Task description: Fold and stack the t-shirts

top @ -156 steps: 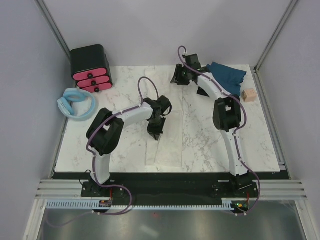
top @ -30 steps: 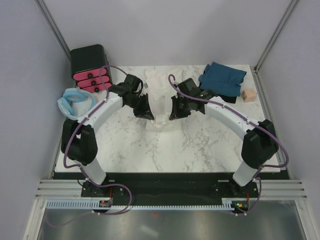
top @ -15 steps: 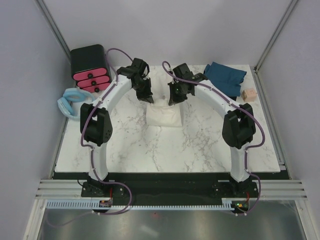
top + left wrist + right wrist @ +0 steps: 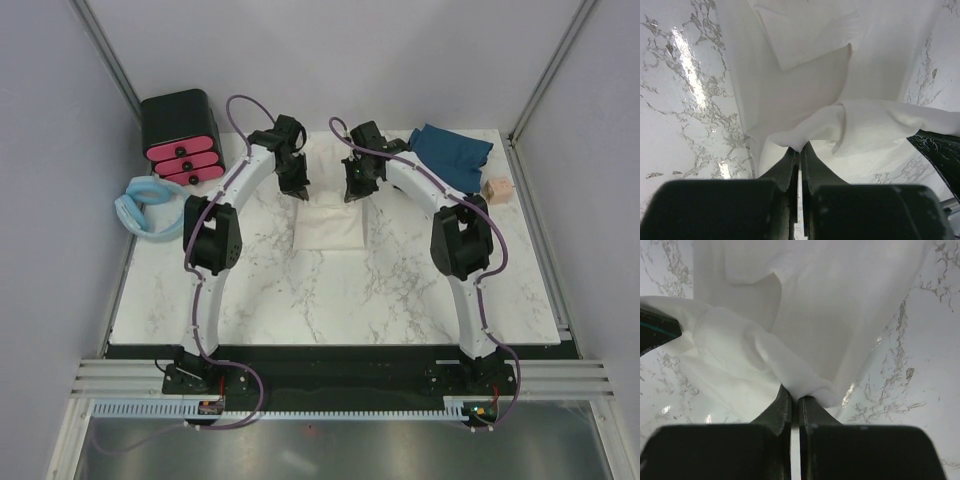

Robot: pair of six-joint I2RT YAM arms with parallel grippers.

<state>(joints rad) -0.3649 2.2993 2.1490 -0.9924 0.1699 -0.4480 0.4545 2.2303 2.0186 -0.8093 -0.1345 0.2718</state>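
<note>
Cream-white t-shirt (image 4: 328, 230) lay folded into a small rectangle toward the far middle of the marble desk (image 4: 400, 290), its far edge pinched from 2 sides. The jaws of the left arm (image 4: 250, 178) were pressed together on a bunched fold of the white cloth at the shirt's far left corner, while the jaws of the right arm (image 4: 420, 185) were clamped likewise on the far right corner. From the left wrist, the shirt (image 4: 815, 90) showed layered panels spread on the desk beyond the closed fingertips, with a loose roll of fabric running off to the right. From the right wrist, the same shirt (image 4: 830, 315) rose in soft creases from the pinch point, a thick fold draped away to the left.

Both arms reached forward and bent inward, facing each other across the shirt. The dark teal-blue t-shirt (image 4: 450, 155) sat crumpled at the desk's far right corner, well apart from the white one. A small tan block (image 4: 497, 190) rested just beside it. A black box with pink drawers (image 4: 182, 135) stood at the far left corner, with a pale blue padded ring (image 4: 150, 208) near it, at the desk's left edge.
</note>
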